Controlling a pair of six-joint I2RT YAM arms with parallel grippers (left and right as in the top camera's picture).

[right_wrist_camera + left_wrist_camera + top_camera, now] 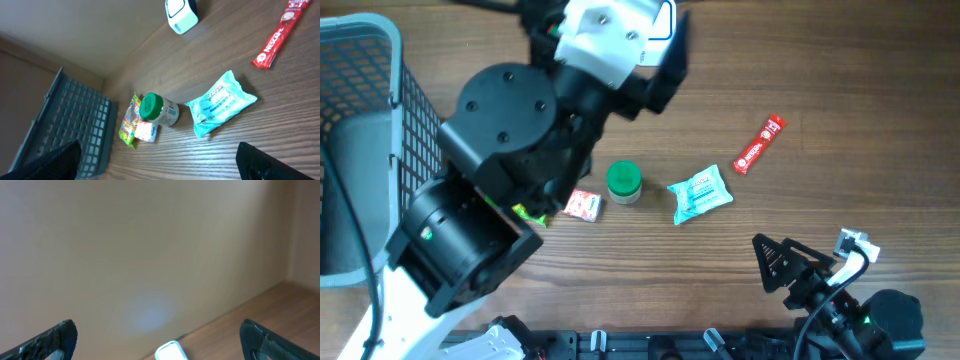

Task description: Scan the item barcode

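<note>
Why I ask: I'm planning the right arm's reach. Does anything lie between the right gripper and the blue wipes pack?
Nothing visible does. Only bare table lies between the open right gripper and the wipes pack; the green-lidded jar sits off to the pack's side, apart from it, outside that path.

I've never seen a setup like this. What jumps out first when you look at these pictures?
The bulky black robot arm looming over the left half of the wooden table catches the eye first, next to a grey mesh basket at the left edge. Then come the small goods mid-table: a green-lidded jar, a pale blue soft packet just right of it, and a red stick sachet farther right.
</note>
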